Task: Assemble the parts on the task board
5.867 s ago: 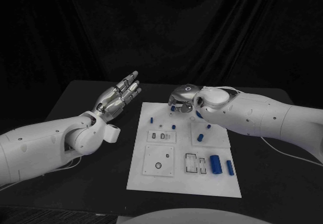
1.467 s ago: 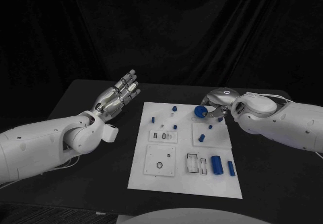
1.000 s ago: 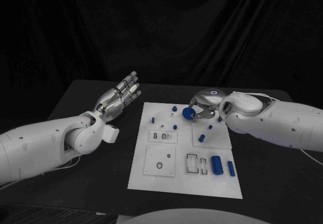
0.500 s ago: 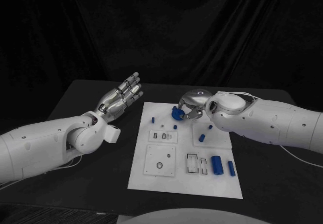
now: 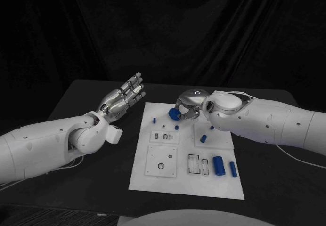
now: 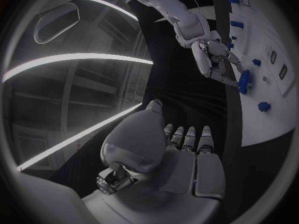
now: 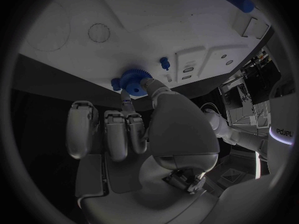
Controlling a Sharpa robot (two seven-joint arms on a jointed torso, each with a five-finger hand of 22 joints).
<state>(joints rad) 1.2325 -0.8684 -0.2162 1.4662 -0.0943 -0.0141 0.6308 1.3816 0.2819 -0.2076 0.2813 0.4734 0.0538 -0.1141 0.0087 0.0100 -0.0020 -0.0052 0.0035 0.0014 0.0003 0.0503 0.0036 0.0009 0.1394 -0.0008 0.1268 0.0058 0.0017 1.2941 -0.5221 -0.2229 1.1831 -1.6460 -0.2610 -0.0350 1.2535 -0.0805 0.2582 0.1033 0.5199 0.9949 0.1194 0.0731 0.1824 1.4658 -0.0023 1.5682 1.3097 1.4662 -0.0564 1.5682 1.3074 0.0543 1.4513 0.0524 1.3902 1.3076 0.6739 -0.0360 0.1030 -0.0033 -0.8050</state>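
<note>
Nearest on the white task board [image 5: 187,181], a flat matte rectangular plate on the black table [image 5: 81,188], two smooth blue cylinders lie side by side at the right: a thick one [image 5: 218,165] and a thinner one [image 5: 232,169]. Left of them are rectangular outlined slots [image 5: 198,165], and further left a square raised panel with a small ring-shaped hole [image 5: 160,166]. Beyond that sits a smaller panel with two short slots [image 5: 164,137], and to its right a short blue peg [image 5: 203,138] stands on another square panel. Small blue pegs [image 5: 154,120] dot the board's far left part.

The left hand [image 5: 122,98], silver and segmented, hangs above the table left of the board, well apart from it, fingers stretched out straight and slightly spread, holding nothing; its white arm has a smooth glossy shell.

At the board's far end the right hand [image 5: 187,106] pinches a blue toothed gear [image 5: 175,114] between its fingertips, low over the board. The right wrist view shows the gear [image 7: 133,78] as a round disc with a finely toothed rim, just beside a small blue peg [image 7: 164,62]; whether it touches the board I cannot tell.
</note>
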